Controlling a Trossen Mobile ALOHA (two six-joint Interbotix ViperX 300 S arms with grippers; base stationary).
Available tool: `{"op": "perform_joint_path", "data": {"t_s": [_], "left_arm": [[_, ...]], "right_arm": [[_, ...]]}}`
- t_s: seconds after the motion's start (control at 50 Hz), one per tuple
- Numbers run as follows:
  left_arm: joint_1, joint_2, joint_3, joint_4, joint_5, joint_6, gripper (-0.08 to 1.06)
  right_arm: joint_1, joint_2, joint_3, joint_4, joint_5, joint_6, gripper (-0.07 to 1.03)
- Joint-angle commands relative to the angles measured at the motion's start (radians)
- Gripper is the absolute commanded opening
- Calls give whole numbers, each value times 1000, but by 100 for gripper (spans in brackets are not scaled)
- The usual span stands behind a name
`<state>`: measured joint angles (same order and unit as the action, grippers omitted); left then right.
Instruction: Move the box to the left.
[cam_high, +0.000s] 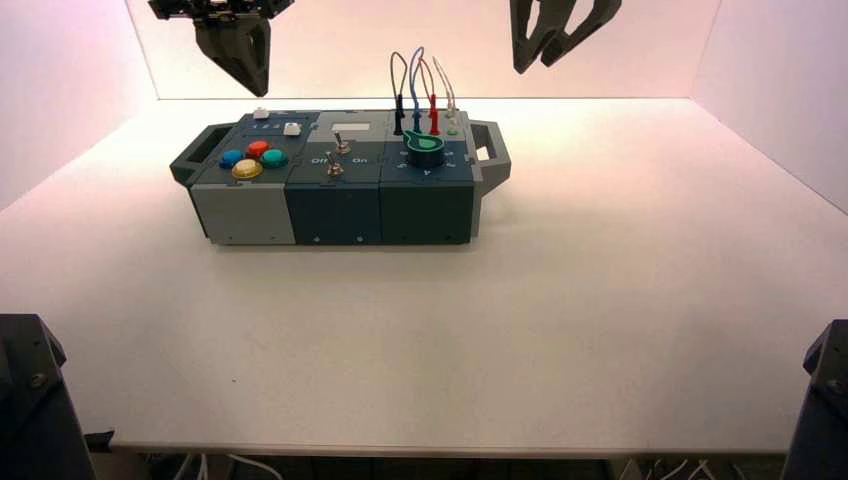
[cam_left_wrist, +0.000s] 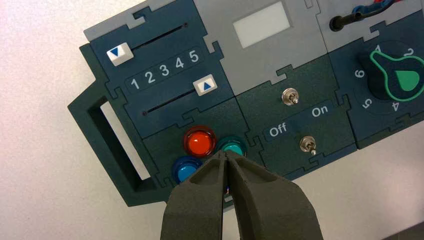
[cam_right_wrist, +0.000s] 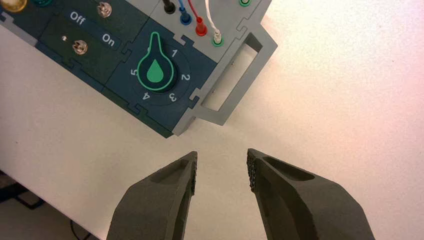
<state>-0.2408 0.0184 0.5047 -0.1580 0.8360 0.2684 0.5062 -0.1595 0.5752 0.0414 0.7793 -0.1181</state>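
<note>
Relation of the box (cam_high: 334, 215) to the two hands above the counter (cam_high: 600, 320). The box lies to the left of and below the right hand (cam_high: 534, 69), with its long axis running from left to right across the robot's front, roughly along the line of the required move. The grey right end handle (cam_right_wrist: 245, 84) is the part nearest the right hand, which is released, its fingers spread with nothing between them and apart from the box. The left hand (cam_left_wrist: 224, 155) is clenched, holding nothing; beneath it lies the box's left part, with the coloured push buttons (cam_high: 258, 148), while the left end handle (cam_left_wrist: 103, 150) lies farther to its left. A push from the right end would therefore fall most naturally to the right hand, which must first descend beside that handle; a push off the long axis could turn the box instead of sliding it.
</note>
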Motion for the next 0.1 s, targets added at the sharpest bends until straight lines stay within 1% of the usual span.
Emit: {"op": "perform_joint_path", "data": {"t_s": [0.02, 0.1], "left_arm": [[-3, -37, -9, -6, -5, 2, -3], [-3, -35, -12, -8, -5, 2, -3]], "right_arm": [[3, -28, -6, -6, -15, -6, 53], [3, -28, 0, -9, -28, -6, 50]]}}
